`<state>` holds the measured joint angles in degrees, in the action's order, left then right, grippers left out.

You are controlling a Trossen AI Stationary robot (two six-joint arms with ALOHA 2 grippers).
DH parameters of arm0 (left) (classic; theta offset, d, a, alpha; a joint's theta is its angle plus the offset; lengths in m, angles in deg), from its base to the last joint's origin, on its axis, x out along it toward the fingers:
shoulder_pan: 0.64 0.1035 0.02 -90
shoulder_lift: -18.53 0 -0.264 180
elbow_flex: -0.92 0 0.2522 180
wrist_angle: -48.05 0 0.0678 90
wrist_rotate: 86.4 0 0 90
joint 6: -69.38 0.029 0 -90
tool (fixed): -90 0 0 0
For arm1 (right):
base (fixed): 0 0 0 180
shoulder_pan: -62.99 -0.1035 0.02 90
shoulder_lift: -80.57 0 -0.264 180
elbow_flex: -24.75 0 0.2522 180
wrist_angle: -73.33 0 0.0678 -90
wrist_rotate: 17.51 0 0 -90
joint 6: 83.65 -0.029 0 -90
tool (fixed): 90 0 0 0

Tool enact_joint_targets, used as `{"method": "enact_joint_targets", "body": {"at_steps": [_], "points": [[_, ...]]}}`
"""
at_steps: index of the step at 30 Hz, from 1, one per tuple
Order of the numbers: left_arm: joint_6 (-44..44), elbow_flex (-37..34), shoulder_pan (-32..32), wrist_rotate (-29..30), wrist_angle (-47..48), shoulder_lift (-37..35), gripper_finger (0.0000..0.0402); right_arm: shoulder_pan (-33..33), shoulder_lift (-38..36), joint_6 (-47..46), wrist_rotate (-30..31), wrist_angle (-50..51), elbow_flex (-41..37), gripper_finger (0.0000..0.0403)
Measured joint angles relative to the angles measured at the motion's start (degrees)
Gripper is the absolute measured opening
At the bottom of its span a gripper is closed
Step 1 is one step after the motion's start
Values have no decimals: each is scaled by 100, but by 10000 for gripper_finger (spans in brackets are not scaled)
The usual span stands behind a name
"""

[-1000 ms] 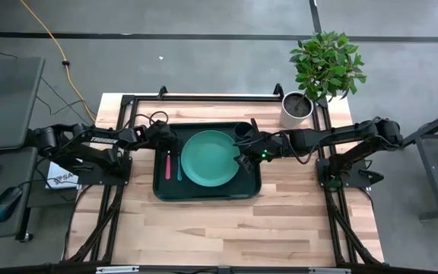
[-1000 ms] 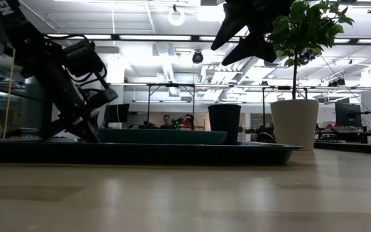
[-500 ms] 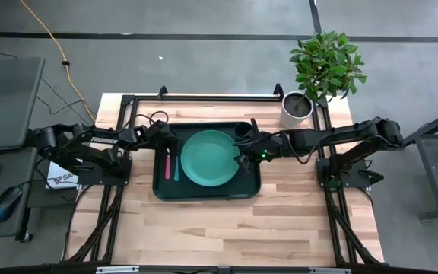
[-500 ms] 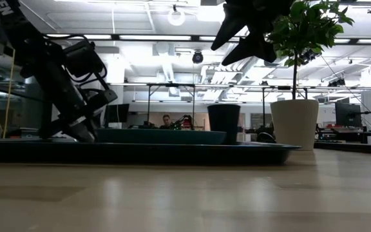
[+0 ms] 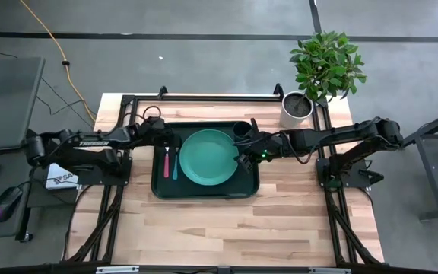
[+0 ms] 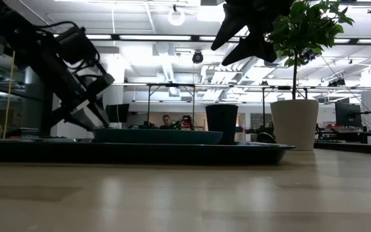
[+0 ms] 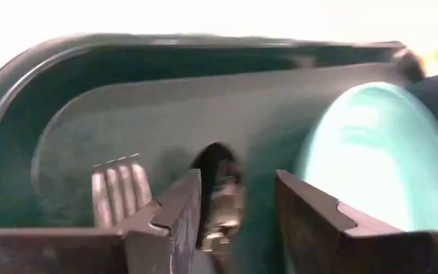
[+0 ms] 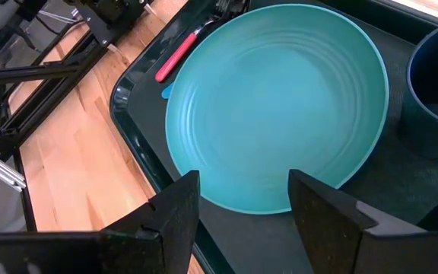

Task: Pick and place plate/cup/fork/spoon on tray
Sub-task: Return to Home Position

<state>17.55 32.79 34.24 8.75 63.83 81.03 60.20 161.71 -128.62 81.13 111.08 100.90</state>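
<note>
The dark green tray [image 5: 204, 190] lies mid-table. On it rest the green plate [image 5: 208, 157], the dark cup [image 5: 242, 131] at its far right corner, and, side by side along its left end, the pink-handled fork [image 5: 166, 162] and the teal-handled spoon [image 5: 175, 164]. My left gripper [image 5: 166, 143] hangs open just above the far ends of the fork and spoon. In the left wrist view its fingers [image 7: 177, 217] stand either side of the spoon's bowl [image 7: 217, 194], with the fork's tines [image 7: 116, 190] beside them. My right gripper [image 8: 242, 221] hovers open over the plate's right edge.
A white pot with a leafy plant [image 5: 296, 109] stands at the table's far right corner, just beyond the cup. Black frame rails [image 5: 204, 97] run along the table's edges. Bare wood [image 5: 226, 228] stretches between the tray and the near edge.
My left gripper has opened, let go of the spoon and risen off the tray's left end. The spoon now lies flat on the tray next to the fork.
</note>
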Motion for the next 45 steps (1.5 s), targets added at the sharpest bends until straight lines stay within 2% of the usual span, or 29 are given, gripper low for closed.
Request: {"method": "enact_joint_targets", "body": {"at_steps": [10,16,21,26,30,33,37,45], "points": [[-33,2,87,-318,-110,-1413,152,15,0,282,4,-324,0,192],[-292,2,-172,-542,-1035,-2186,152,28,0,647,15,-768,0,192],[-348,10,-588,-560,-2201,-2465,152,77,0,794,12,-1166,0,192],[-274,330,-1140,-558,-2231,-2429,151,131,0,796,7,-1444,0,192],[246,824,-1648,-367,-2214,-2370,151,131,0,923,-2,-1699,0,192],[984,1295,-2003,-150,-2221,-2413,151,131,0,944,-7,-1859,0,192],[1918,1868,-2363,-164,-2046,-2571,151,131,0,948,-5,-1969,0,192],[2822,2006,-2639,-298,-1653,-3124,151,131,0,1353,-66,-1964,0,192]]}}
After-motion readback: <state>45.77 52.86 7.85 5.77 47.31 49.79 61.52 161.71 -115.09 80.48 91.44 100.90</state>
